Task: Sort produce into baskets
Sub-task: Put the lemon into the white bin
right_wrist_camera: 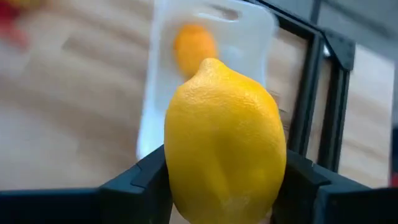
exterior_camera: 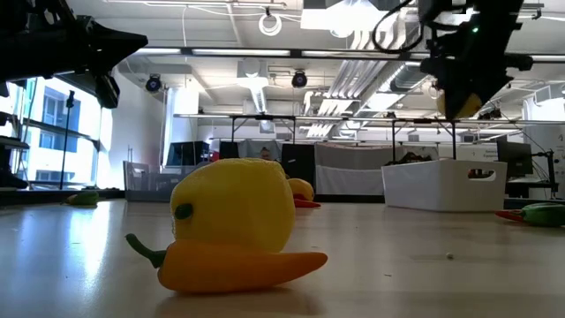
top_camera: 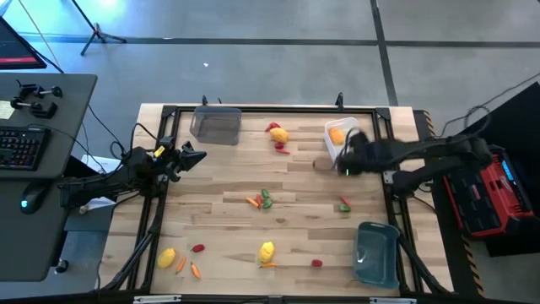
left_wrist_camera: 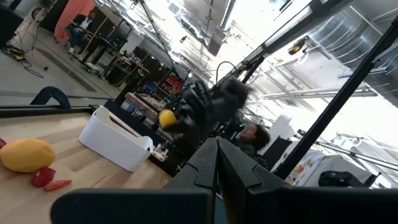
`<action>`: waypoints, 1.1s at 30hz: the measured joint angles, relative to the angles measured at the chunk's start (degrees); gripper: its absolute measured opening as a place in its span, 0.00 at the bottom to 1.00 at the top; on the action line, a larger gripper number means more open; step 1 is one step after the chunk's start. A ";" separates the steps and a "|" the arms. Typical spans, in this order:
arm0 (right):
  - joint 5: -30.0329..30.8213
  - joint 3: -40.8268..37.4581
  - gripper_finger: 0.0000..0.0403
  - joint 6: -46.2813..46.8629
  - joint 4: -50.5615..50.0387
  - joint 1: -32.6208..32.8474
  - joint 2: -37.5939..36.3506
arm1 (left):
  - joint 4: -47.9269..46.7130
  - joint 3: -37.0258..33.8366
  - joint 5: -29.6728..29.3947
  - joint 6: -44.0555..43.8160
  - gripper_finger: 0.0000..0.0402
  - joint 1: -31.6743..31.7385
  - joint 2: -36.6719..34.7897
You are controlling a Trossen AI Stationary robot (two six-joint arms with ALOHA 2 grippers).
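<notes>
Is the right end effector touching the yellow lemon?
Touching. In the right wrist view, both dark fingers press against the sides of the yellow lemon, held by the right end effector.

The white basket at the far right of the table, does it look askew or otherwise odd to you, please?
Yes: the white basket sits turned at an angle to the table edge, while the blue-grey basket lies nearly square. It holds one orange fruit.

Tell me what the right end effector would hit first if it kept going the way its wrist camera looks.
Probably the white bin. The right end effector, holding a yellow lemon, looks toward it, where an orange fruit already lies. Depth is unclear, so it could meet the rim first.
</notes>
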 joint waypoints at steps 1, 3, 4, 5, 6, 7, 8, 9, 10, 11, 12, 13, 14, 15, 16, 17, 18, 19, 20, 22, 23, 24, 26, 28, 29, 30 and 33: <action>-0.59 -0.66 0.50 -1.20 2.39 -2.78 -0.94 | 0.00 -0.02 0.00 0.00 0.00 0.00 -0.01; -1.65 -2.06 0.50 -4.34 7.62 -7.48 -1.65 | 0.00 -0.02 0.00 0.00 0.00 0.01 -0.02; -2.36 -2.63 0.50 -5.45 10.26 -9.41 -1.60 | 0.00 -0.02 0.01 0.00 0.00 0.01 -0.02; -2.90 -3.10 0.50 -6.62 12.84 -10.98 -1.57 | 0.00 -0.02 0.00 0.00 0.00 0.01 0.00; -3.13 -3.49 0.50 -7.13 14.71 -12.38 -1.57 | 0.00 -0.02 0.02 0.00 0.00 0.01 -0.02; -3.41 -3.83 0.50 -6.68 16.02 -13.52 -1.57 | 0.00 -0.01 0.00 0.01 0.00 0.01 -0.01; -3.67 -4.03 0.50 -5.42 16.72 -14.36 -1.51 | 0.00 0.01 0.02 0.02 0.00 -0.01 0.00; -4.37 -4.07 0.50 -4.37 16.78 -14.95 -1.41 | 0.00 -0.02 0.00 0.00 0.00 -0.01 -0.01; -5.37 -4.07 0.50 -3.84 16.49 -15.45 -1.40 | 0.00 -0.02 -0.01 0.00 0.00 0.01 -0.01; -5.85 -4.07 0.50 -3.45 15.99 -15.91 -1.42 | 0.00 0.01 0.02 0.00 0.00 0.00 -0.01; -6.15 -4.07 0.50 -3.38 15.90 -16.29 -1.46 | 0.00 -0.02 0.01 0.00 0.00 0.00 0.00; -6.29 -4.07 0.50 -3.54 15.85 -16.64 -1.46 | 0.00 -0.01 0.01 0.00 0.00 0.00 0.00; -6.86 -4.07 0.50 -4.08 15.32 -16.90 -1.46 | 0.00 -0.02 0.00 0.00 0.00 -0.01 -0.02; -7.55 -4.09 0.50 -4.38 14.65 -17.09 -1.46 | 0.00 -0.02 0.00 0.00 0.00 0.01 -0.02; -7.93 -4.11 0.50 -4.30 14.82 -17.29 -1.46 | 0.00 -0.01 0.02 0.00 0.00 -0.01 0.00; -8.53 -4.11 0.51 -3.82 15.55 -17.40 -1.44 | 0.00 0.00 0.00 0.00 0.00 -0.01 0.01; -9.35 -4.11 0.51 -3.78 16.26 -17.58 -1.44 | 0.00 -0.02 -0.01 0.00 0.00 0.01 0.00; -10.04 -4.11 0.51 -4.85 16.69 -17.75 -1.44 | 0.00 -0.02 0.02 0.00 0.00 0.00 -0.01; -10.75 -4.11 0.52 -6.48 17.11 -18.02 -1.44 | 0.00 -0.02 -0.01 0.00 0.00 -0.01 -0.01; -11.33 -4.11 0.55 -7.80 17.69 -18.54 -1.44 | 0.02 -0.01 0.00 0.00 0.00 -0.01 -0.01; -11.12 -4.11 0.58 -7.87 17.67 -18.82 -1.44 | 0.00 -0.01 0.02 0.00 0.00 0.01 0.01; -10.46 -4.11 0.61 -7.96 17.65 -19.11 -1.44 | 0.00 0.00 0.00 0.00 0.00 0.01 0.00; -8.93 -4.11 0.70 -7.78 17.26 -20.02 -1.44 | 0.00 -0.02 0.01 0.00 0.00 -0.01 -0.01; -8.33 -4.11 0.80 -6.93 16.87 -21.26 -1.44 | 0.02 0.00 0.01 0.00 0.00 -0.01 0.00; -8.43 -4.11 0.84 -6.42 16.77 -21.89 -1.44 | 0.00 0.00 0.00 0.00 0.00 0.01 0.01; -9.07 -4.03 0.88 -5.41 16.74 -22.53 -1.45 | 0.00 0.00 -0.01 0.00 0.00 0.01 0.01; -11.37 -2.99 0.96 -0.97 17.58 -23.67 -1.81 | 0.00 0.01 0.00 0.00 0.00 -0.01 0.01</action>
